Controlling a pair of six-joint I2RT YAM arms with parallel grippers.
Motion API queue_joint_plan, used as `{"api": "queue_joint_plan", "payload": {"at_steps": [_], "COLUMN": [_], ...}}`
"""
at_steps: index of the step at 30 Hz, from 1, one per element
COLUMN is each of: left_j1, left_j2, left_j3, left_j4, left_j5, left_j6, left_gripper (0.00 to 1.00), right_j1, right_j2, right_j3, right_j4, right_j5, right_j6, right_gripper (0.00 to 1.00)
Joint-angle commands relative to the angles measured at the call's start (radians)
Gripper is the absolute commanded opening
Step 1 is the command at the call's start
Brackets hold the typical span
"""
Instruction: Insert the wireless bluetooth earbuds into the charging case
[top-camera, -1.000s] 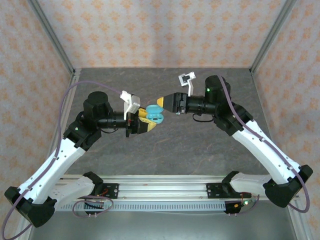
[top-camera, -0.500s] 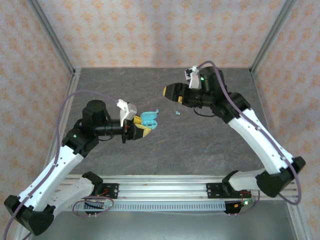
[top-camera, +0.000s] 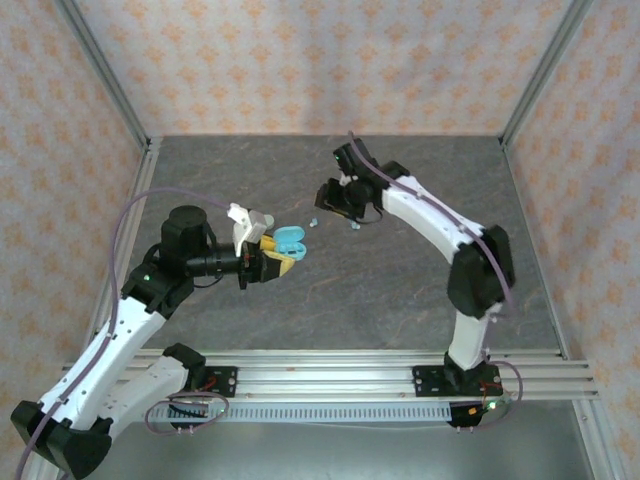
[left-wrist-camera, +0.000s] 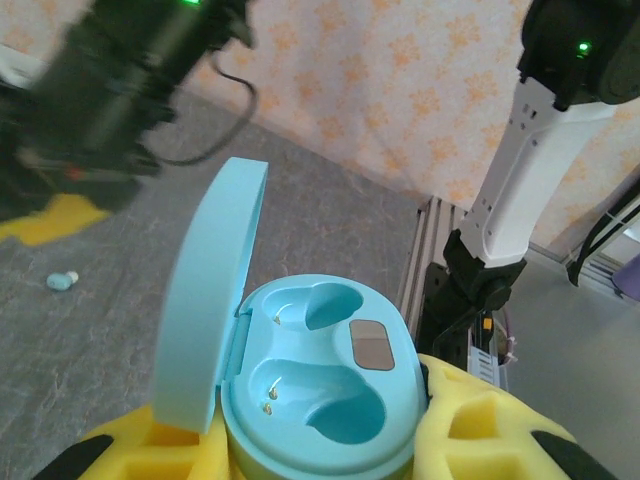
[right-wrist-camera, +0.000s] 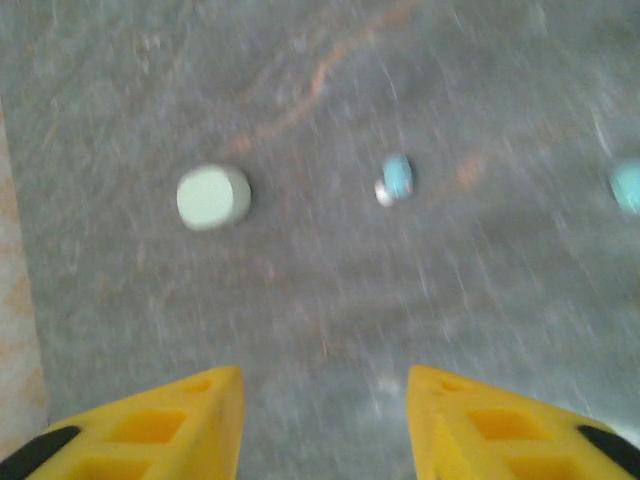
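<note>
My left gripper is shut on the light-blue charging case, held above the table with its lid hinged open. Both wells of the case are empty. My right gripper points down at the table behind the case, open, with nothing between its yellow fingers. Ahead of it on the grey table lie a whitish round object and two earbuds: a blue one and one at the right edge. From above, two earbuds lie near the right gripper.
The grey stone-patterned table is walled by patterned panels, with metal posts at the back corners. A rail runs along the near edge between the arm bases. Two earbuds lie on the table right of the case.
My right arm pulled back from the case and swung down towards the table behind it. The left gripper drew the case slightly left and nearer. Two earbuds now lie on the table.
</note>
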Motion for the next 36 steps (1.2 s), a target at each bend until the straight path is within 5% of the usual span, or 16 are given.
{"api": "queue_joint_plan", "payload": {"at_steps": [1, 14, 36], "left_j1": [0.016, 0.042, 0.052], "left_j2": [-0.002, 0.031, 0.059], "left_j3": [-0.031, -0.089, -0.084], "left_j4": [0.043, 0.139, 0.129], "left_j5": [-0.034, -0.095, -0.098], "left_j6": [0.003, -0.019, -0.002], "left_gripper": [0.00, 0.00, 0.00], "right_j1": [0.005, 0.028, 0.042], "right_j2": [0.129, 0.386, 0.452], "right_j3": [0.076, 0.255, 0.247], "right_j4": [0.000, -0.021, -0.028], "right_j5": [0.085, 0.152, 0.151], "right_j6": [-0.009, -0.068, -0.104], "right_gripper": [0.42, 0.39, 0.29]}}
